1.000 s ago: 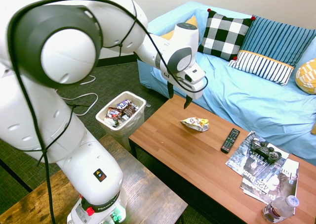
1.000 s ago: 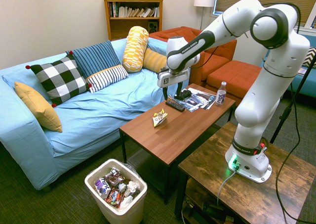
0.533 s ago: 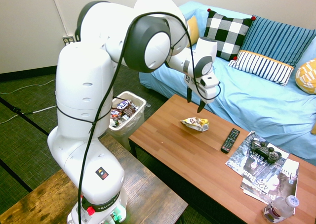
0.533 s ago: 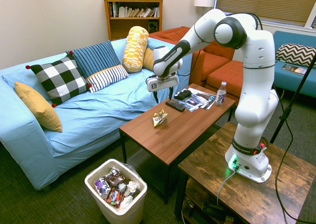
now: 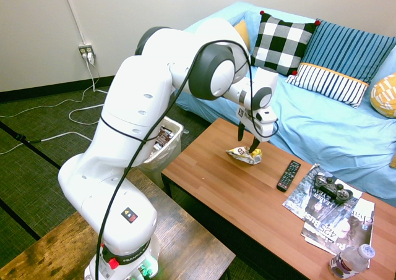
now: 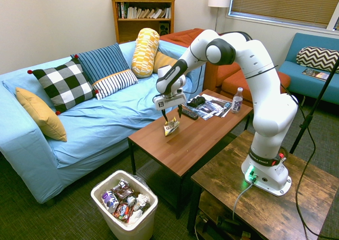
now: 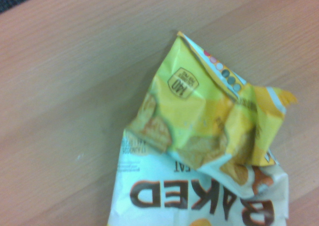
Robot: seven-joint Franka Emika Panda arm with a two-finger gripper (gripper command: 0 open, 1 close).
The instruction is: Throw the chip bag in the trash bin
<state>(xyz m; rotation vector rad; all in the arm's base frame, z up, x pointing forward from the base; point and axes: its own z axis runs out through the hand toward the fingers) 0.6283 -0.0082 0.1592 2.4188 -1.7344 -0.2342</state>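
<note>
First exterior view | gripper (image 5: 247, 141) lower than before, jaws wide (empty) | over chip bag (image 5: 244, 156)

yellow-and-white chip bag (image 7: 209, 151), black-white checked pillow (image 5: 281, 44)
</note>
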